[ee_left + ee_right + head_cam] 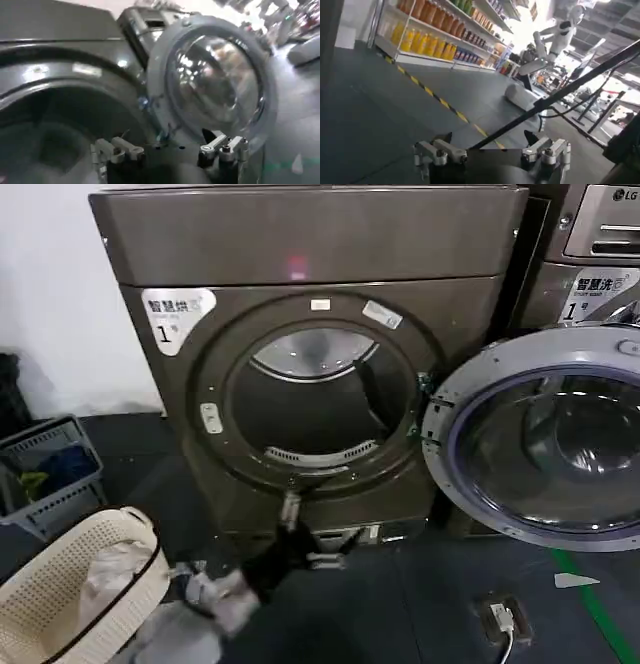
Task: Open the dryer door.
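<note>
Your dryer door [545,439] hangs wide open at the right of the dryer [300,304]; the left gripper [170,150] and the right gripper [492,152] both hold their jaws wide, gripping nothing.

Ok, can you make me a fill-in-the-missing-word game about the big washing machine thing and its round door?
1. The dryer door is swung wide ____.
2. The white sticker on the dryer shows the number ____.
3. The left gripper is low in front of the dryer with its fingers ____.
4. In the head view, the cream laundry basket sits on the floor to the robot's ____.

Missing words: open; 1; open; left
</note>
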Controlling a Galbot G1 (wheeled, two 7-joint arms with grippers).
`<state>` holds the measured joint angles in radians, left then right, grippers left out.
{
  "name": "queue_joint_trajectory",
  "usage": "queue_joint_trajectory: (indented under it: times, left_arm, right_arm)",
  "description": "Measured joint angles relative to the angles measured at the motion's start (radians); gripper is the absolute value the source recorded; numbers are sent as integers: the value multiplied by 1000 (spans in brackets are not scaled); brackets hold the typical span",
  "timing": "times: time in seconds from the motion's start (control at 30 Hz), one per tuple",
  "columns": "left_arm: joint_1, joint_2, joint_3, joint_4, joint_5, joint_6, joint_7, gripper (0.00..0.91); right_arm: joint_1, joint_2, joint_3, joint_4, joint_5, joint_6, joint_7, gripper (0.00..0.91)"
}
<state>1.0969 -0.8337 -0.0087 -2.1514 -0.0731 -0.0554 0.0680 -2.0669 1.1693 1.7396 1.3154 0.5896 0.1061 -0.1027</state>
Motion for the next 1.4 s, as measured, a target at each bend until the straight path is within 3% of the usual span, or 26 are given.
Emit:
queue_joint_trajectory:
  times: [0.2,0.47,0.8,0.97,1.4]
  left_arm:
    - [150,39,-123,-7,-9,-20,0,907]
    - [298,66,-270,10,-159,33,-14,907]
    - [398,60,-434,37,-303,225,-91,907]
    - [431,37,-518,33,-388,362,-107,907]
    - [423,-16,-723,97,-620,601,-107,907]
  right_arm:
    - [1,11,1,16,0,-4,-14,907]
    - [3,19,3,16,2,-2,-21,907]
    - [10,24,5,10,6,0,-25,907]
    - [14,30,0,18,5,-1,-25,907]
    - [13,30,-5,25,5,-3,-29,907]
